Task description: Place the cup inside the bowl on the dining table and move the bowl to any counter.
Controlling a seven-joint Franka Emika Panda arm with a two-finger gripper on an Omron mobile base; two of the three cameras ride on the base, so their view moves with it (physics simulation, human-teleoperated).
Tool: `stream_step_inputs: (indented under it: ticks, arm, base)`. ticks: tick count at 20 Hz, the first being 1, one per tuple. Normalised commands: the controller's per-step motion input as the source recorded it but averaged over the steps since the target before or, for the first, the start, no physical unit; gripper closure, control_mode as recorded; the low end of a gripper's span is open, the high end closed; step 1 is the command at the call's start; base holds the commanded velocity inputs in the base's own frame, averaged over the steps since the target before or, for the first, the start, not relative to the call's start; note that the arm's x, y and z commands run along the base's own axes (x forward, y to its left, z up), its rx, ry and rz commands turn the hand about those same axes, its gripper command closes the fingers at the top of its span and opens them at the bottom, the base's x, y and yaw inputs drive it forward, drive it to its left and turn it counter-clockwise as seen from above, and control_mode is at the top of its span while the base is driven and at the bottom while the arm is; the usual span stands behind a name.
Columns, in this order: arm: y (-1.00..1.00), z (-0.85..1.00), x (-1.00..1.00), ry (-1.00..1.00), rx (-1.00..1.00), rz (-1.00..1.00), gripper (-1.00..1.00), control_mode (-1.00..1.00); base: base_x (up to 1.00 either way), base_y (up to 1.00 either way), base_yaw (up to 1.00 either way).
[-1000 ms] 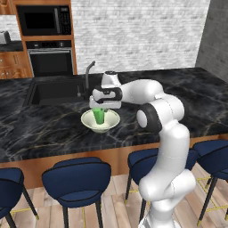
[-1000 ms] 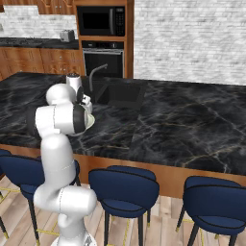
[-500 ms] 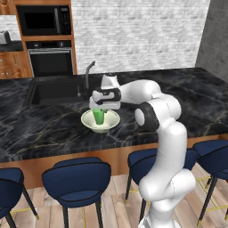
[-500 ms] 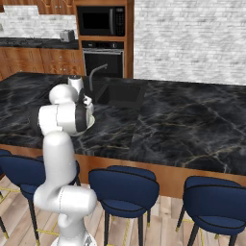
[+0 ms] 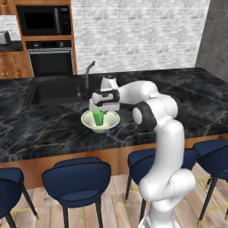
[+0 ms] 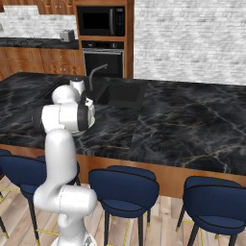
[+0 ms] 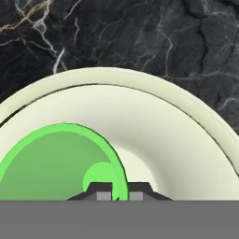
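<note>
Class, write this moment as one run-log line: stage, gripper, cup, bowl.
stage: cup into bowl | gripper: shut on cup wall | cup: upright inside bowl | bowl: on dining table, beside sink

Even, diffuse rendered light, source perhaps overhead, no clear shadows under the blue stools (image 5: 78,178), faint sheen on marble, slightly soft low-resolution edges.

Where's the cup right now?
The cup stands upright inside the bowl on the dining table, just in front of the sink and faucet. In the hand view the pincer is shut on its rim.
</note>
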Motion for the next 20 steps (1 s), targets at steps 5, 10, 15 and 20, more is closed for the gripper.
stream_step_inputs:
  ticks: [5,10,15,20]
  arm:
    - [0.01,-0.11,0.14,0.00,0.00,0.00,1.00,-1.00]
    - [0.00,0.00,0.01,0.01,0.00,0.00,1.00,-1.00]
    - [0.08,0.00,0.00,0.00,0.00,0.00,-1.00,-1.00]
    - [0.11,0.00,0.00,0.00,0.00,0.00,-1.00,-1.00]
  base:
    - [0.00,0.00,0.00]
    - [0.00,0.00,0.00]
    - [0.00,0.00,0.00]
    - [0.00,0.00,0.00]
